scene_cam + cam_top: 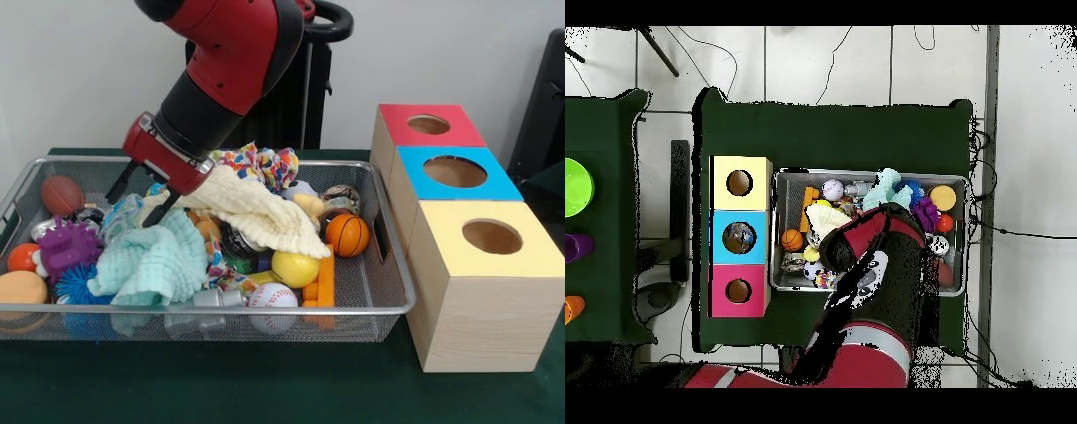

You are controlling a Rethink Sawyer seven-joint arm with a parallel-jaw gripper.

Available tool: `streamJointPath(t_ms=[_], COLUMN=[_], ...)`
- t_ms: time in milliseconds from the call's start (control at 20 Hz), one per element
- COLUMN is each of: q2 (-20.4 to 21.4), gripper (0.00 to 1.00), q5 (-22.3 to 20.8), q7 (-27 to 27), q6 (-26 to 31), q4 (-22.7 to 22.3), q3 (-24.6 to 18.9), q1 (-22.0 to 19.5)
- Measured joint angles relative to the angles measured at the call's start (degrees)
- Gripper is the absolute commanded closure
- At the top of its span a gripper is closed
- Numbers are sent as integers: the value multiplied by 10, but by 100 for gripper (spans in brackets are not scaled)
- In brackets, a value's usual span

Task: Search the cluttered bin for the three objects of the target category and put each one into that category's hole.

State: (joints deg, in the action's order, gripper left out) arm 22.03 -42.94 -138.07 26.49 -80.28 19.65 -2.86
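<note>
With the fingers (139,201) spread open over the mint cloth (152,262), I fear they snag the cream cloth (256,212) draped alongside.

Spread under everything, a dark green cloth (265,389) covering the table. Behind, a plain white wall (71,79); at the right edge, part of something black (543,106), too cropped to name. From overhead, white floor tiles (825,60) crossed by thin cables (1005,232), and close beside, a second green table (605,150) bearing a green round thing (573,186), a purple one (573,246) and an orange one (570,308).
</note>
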Motion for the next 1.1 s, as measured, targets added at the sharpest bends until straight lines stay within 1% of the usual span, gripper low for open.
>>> streamJointPath(t_ms=[750, 800, 1100], q2=[-13, -19, -26], gripper=[0, 100, 100], q5=[-16, -21, -22], q7=[0, 0, 0], q6=[-18, -20, -20], q4=[0, 0, 0], q3=[1, 3, 6], q1=[0, 2, 5])
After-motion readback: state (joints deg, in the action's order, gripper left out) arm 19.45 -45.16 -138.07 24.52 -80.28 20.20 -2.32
